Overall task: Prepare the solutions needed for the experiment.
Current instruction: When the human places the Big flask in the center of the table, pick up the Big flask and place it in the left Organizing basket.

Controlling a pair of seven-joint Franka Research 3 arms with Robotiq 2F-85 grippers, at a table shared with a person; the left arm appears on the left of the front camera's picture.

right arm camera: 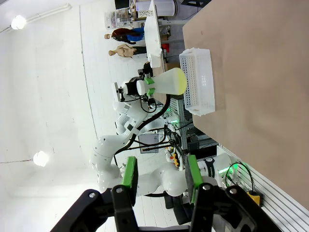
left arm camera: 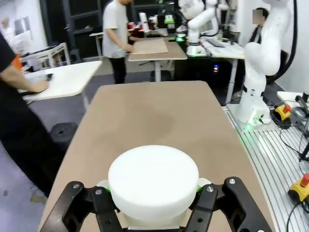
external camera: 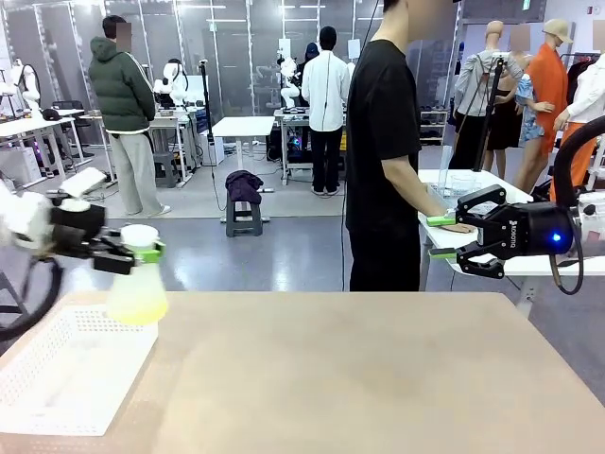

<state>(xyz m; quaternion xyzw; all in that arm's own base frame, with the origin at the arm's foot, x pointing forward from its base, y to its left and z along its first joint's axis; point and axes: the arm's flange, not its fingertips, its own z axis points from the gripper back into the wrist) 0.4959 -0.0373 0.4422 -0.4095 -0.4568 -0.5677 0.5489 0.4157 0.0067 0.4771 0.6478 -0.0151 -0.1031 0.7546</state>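
The left gripper (external camera: 142, 252) is clamped on the neck of a frosted conical flask (external camera: 138, 291) with a white cap (left arm camera: 153, 180), held upright above the white perforated basket (external camera: 66, 364) at the left of the table (external camera: 378, 369). The solutions (external camera: 138, 306), a shallow pale yellow-green layer, are seen in the flask's base. The right gripper (external camera: 441, 236) is held at the table's right, fingers apart and empty.

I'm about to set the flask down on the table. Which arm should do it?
Left. The left gripper already grips the flask by its neck, above the white basket, with the solutions inside. The right gripper hangs open and empty, far across the table.
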